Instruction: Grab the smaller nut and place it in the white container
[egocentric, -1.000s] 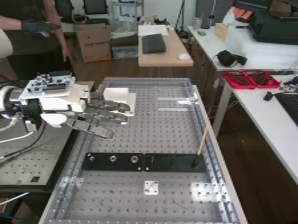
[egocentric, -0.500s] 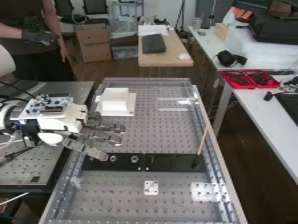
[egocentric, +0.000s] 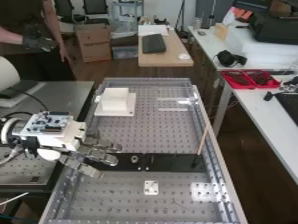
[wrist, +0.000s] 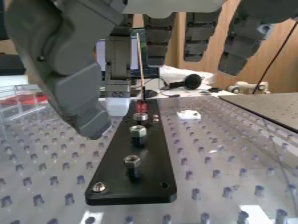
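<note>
In the high view the hand (egocentric: 97, 155) is over the left part of the flat black bar (egocentric: 169, 162), its fingers extended and covering the bar's left end. The bearing (egocentric: 134, 159) stands just beyond the fingertips. The white container (egocentric: 115, 102) is at the tray's far left. In the wrist view the hand (wrist: 72, 82) is open, thumb and fingers apart with nothing between them. The smaller nut (wrist: 132, 162) stands on the bar's near part, followed by the larger nut (wrist: 138, 132) and the bearing (wrist: 140, 117), apart from the thumb.
A thin upright stick (egocentric: 203, 140) stands at the bar's right end. A small white plate (egocentric: 151, 188) lies on the perforated bench surface below the bar. Raised rails (egocentric: 218, 175) edge the bench. Red bins (egocentric: 250, 79) sit on the side table.
The hand has moved down the high view and slightly left, from beside the white container to over the bar's left part. Its fingers now cover the places of both nuts there.
</note>
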